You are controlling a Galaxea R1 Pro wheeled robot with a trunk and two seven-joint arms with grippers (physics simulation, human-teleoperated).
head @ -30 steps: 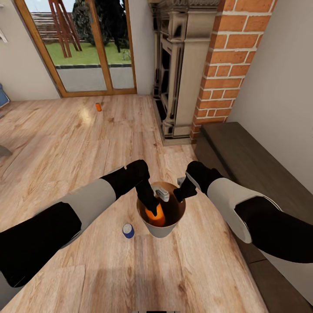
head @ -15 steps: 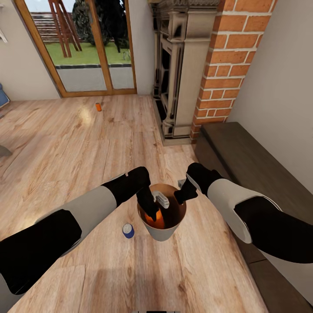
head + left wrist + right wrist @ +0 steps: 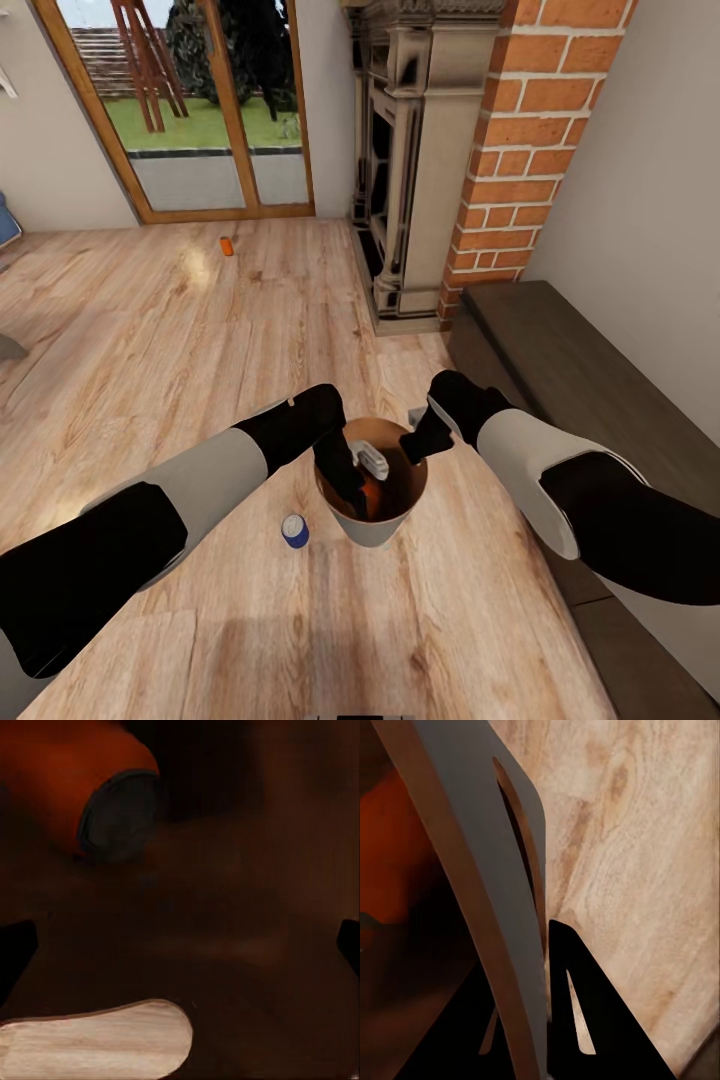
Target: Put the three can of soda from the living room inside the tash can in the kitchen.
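Observation:
The tash can (image 3: 372,528) stands on the wood floor between my arms, its brown-copper inside facing up. One can of soda (image 3: 372,496) lies inside it; the left wrist view shows that same can of soda (image 3: 67,787) loose on its side against the bin wall (image 3: 225,907). My left gripper (image 3: 355,488) reaches down into the bin, open, with its fingertips (image 3: 15,952) spread wide. My right gripper (image 3: 412,450) is shut on the bin's rim, the wall (image 3: 472,832) pinched between its fingers (image 3: 592,1020). A second can (image 3: 294,530) stands beside the bin. A third (image 3: 227,246) sits far off.
The brick fireplace (image 3: 410,170) and its brick column (image 3: 520,150) rise just ahead on the right, with a dark low ledge (image 3: 580,370) along the right wall. Wood-framed glass doors (image 3: 190,110) are at the back left. Open floor (image 3: 150,330) stretches to the left.
The orange can has slipped out of my left gripper and dropped lower in the bin. The left hand has sunk slightly; the right arm has stayed put.

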